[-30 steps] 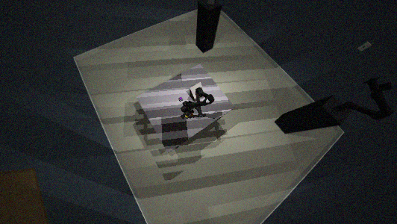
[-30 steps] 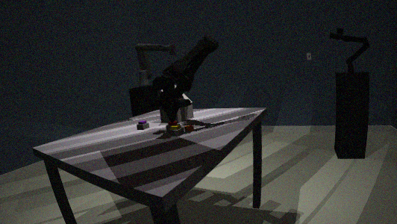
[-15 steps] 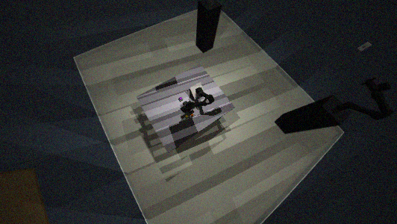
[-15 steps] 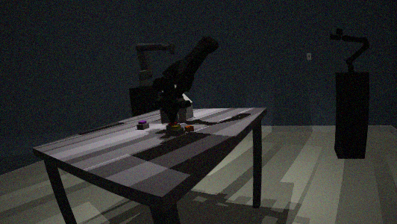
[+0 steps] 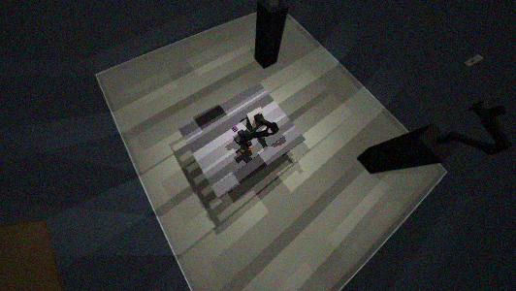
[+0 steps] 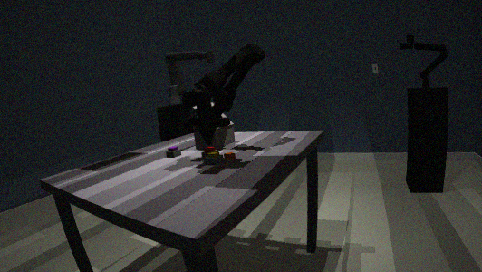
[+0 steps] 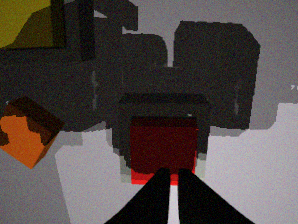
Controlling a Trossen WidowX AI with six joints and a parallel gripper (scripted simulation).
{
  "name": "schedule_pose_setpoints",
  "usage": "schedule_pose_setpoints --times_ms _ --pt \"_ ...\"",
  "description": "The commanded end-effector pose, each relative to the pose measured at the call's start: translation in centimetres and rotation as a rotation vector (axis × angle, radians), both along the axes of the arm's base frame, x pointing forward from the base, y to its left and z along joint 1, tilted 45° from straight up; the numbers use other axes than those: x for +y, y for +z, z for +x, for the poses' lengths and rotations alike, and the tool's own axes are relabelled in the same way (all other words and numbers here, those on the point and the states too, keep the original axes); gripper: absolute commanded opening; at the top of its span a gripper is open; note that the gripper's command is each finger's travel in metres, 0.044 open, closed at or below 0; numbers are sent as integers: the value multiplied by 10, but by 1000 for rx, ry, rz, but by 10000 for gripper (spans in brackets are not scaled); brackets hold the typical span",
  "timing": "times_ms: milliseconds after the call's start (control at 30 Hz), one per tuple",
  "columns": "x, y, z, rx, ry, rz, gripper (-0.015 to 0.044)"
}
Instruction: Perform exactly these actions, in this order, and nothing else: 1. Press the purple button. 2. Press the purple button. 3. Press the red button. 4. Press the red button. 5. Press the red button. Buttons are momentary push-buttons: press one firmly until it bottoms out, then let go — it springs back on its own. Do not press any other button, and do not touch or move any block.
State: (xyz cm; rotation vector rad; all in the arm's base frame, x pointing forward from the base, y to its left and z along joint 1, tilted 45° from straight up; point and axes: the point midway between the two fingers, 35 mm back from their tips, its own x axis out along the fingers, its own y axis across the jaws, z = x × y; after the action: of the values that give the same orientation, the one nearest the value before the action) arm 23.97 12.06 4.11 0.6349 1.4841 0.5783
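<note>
The red button (image 7: 164, 147) (image 6: 209, 149) has a square red cap on a greyish base. My gripper (image 7: 173, 177) (image 6: 207, 143) is shut and empty, pointing down, with a thin slit between the fingers. Its tips overlap the near edge of the red cap in the wrist view. Whether they touch the cap is unclear. The cap is mostly in shadow, with its near edge bright. The purple button (image 5: 235, 128) (image 6: 172, 148) stands apart, left of the gripper in the exterior view, and is outside the wrist view.
A yellow-topped object (image 6: 212, 155) (image 7: 22, 25) stands close to the red button. An orange block (image 7: 24, 142) (image 6: 229, 156) lies turned at an angle beside it. A pale box (image 6: 225, 138) stands behind the gripper. Dark shadows cross the table (image 6: 149, 195).
</note>
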Motion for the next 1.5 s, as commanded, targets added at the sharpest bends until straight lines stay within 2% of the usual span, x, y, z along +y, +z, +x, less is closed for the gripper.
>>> schedule_pose_setpoints --times_ms 0,867,1467 --pt "-7 13 3 -24 3 5 20" --pt "16 -10 4 -23 3 6 20" --pt "16 -10 4 -23 3 6 20"
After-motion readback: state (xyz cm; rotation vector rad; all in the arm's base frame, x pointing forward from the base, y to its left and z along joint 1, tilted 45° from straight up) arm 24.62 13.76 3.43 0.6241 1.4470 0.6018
